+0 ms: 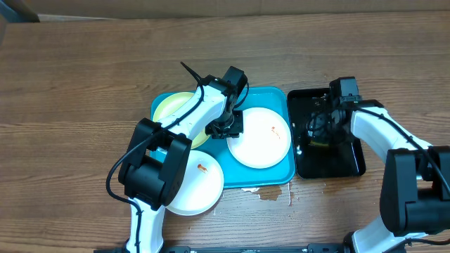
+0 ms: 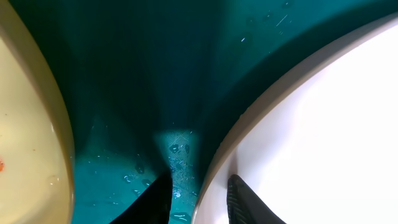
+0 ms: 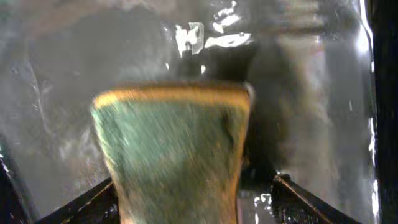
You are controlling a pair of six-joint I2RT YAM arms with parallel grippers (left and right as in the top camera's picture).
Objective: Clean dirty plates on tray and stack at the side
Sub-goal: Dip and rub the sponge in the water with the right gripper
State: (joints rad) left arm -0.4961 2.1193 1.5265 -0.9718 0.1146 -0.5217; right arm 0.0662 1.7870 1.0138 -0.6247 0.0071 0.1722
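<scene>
Nearest my side of the worktop, one white plate sat half off the tray's front-left corner, with an orange smear showing. Just beside the front rim lay a small puddle.

On the tray, the left jaws were down at the left edge of the second white plate. They stood apart, straddling its rim. One of the fingers was on the wet tray floor and the other was over the plate face. A sliver of turquoise showed between the outer finger and the rim, so I logged no grip yet. This plate also carried a small red mark near its right side.

Further back, in the tray's left rear corner, lay the yellow-green plate, partly hidden under the left arm. It had an orange fleck visible from the wrist.

At far right, the right jaws hung over the black tray with a green-faced sponge between them. That view was blurred, and I could not tell whether they were pinching it or merely framing it.

Handling note: I judged the plates stiff, thin and fairly light. Droplets on the tray suggested they would be slick. They lay flat, so the raised rim was the only hold. I would bite squarely across the rim and lift gently, since a shallow pinch seemed likely to slip.
</scene>
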